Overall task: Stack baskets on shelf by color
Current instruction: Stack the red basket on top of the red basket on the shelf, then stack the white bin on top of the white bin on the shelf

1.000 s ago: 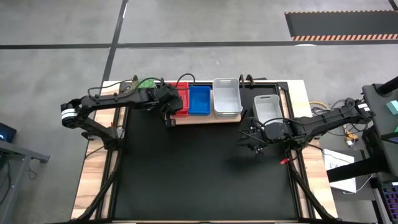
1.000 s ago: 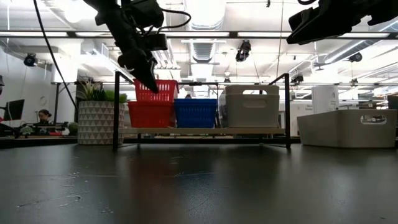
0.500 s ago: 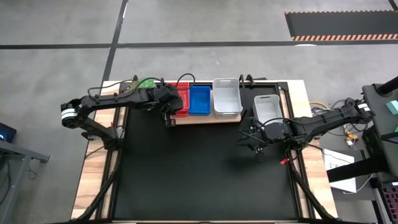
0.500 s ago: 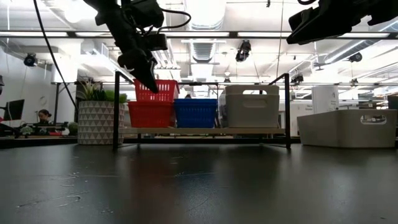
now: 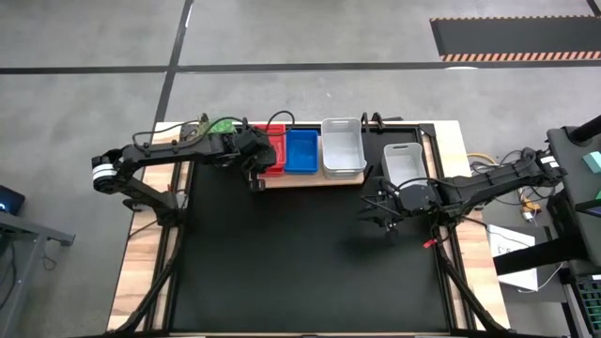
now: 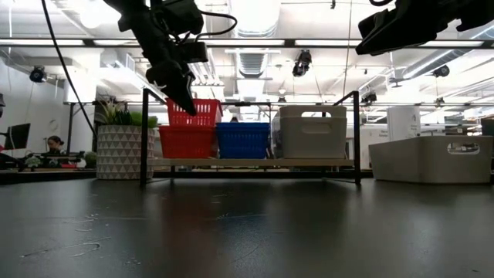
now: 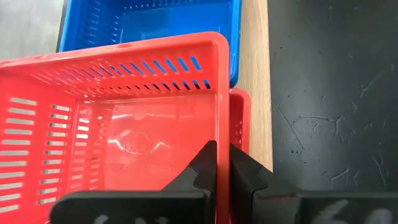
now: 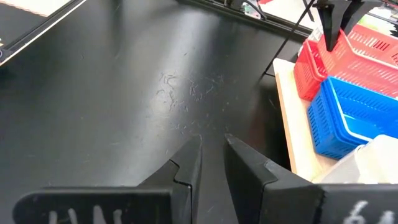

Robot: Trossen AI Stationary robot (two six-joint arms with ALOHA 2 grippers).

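Observation:
On the light-wood shelf (image 5: pixel 310 178) at the table's far edge stand a red basket (image 6: pixel 185 142), a blue basket (image 6: pixel 243 140) and a whitish-grey basket (image 6: pixel 312 132), side by side. A second red basket (image 6: pixel 194 113) sits directly above the first, and my left gripper (image 7: pixel 222 163) is shut on it. Another whitish-grey basket (image 5: pixel 404 162) rests on the table to the right of the shelf. My right gripper (image 8: pixel 212 146) hovers over bare black tabletop near that basket, open by a narrow gap and holding nothing. My left gripper holds the upper red basket by its near wall (image 7: pixel 222 134), one finger (image 7: pixel 206 163) inside the basket and the other (image 7: pixel 241 167) outside. The fingers slant down from the table's left. The basket sits about level above the lower red basket (image 7: pixel 240 118); whether it rests on it, I cannot tell.
A white patterned plant pot (image 6: pixel 123 151) stands left of the shelf. A black metal frame (image 6: pixel 251 104) rises around the shelf, with posts at either end. The black tabletop (image 5: pixel 300 263) in front of the shelf is bare.

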